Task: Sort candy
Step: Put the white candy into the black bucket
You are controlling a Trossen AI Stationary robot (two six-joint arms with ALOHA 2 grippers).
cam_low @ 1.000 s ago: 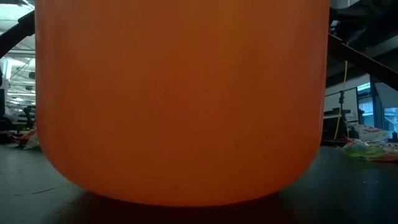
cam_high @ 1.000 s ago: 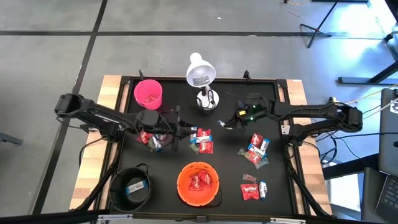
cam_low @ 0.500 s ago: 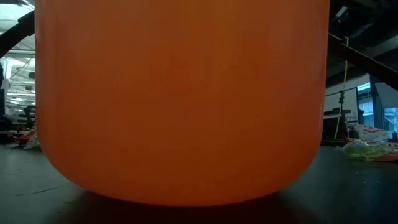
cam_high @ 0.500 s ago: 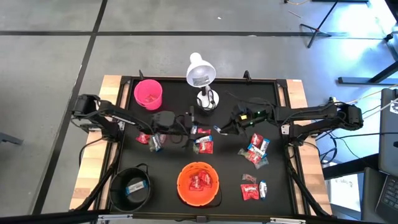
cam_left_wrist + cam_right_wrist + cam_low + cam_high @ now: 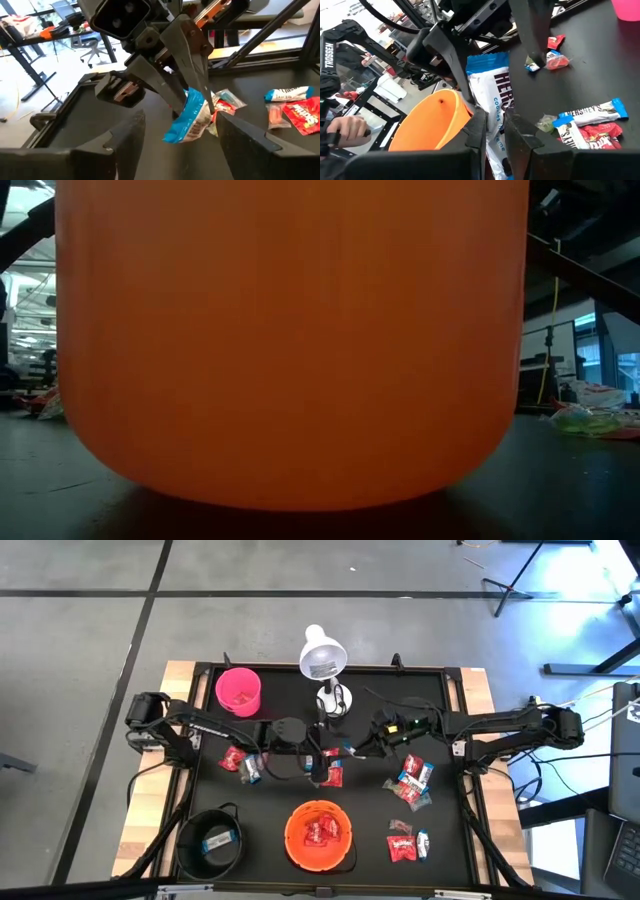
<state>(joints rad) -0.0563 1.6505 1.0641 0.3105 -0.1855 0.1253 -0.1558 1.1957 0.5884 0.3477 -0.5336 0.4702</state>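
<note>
My right gripper [image 5: 352,748] is shut on a blue-and-white candy [image 5: 191,120] above the middle of the black table top. My left gripper [image 5: 322,753] has come up to it from the left and is open. Its fingers [image 5: 131,145] stand on either side of the held candy, apart from it. More candy lies in loose heaps at the centre [image 5: 330,776], the left [image 5: 240,764], the right [image 5: 410,782] and the near right [image 5: 408,842]. Some red candy lies in the orange bowl [image 5: 318,836]. My right gripper pinches the blue-and-white candy's wrapper [image 5: 495,117] between its two fingers. It comes from the table's right, slanting a little downward. The wrapper's blue end [image 5: 487,61] sticks out past the fingertips. The candy hangs lifted clear of the table, between my left gripper's open fingers.
A black bowl [image 5: 212,840] with a candy inside stands near left, and a pink cup [image 5: 238,690] far left. A white lamp [image 5: 322,660] is at the far middle. The orange bowl [image 5: 290,330] fills the low view. A person's hand [image 5: 345,131] shows beyond the table.
My left gripper has travelled toward the table's right edge, from the left candy heap across the centre heap up to my right gripper and the candy it holds.
</note>
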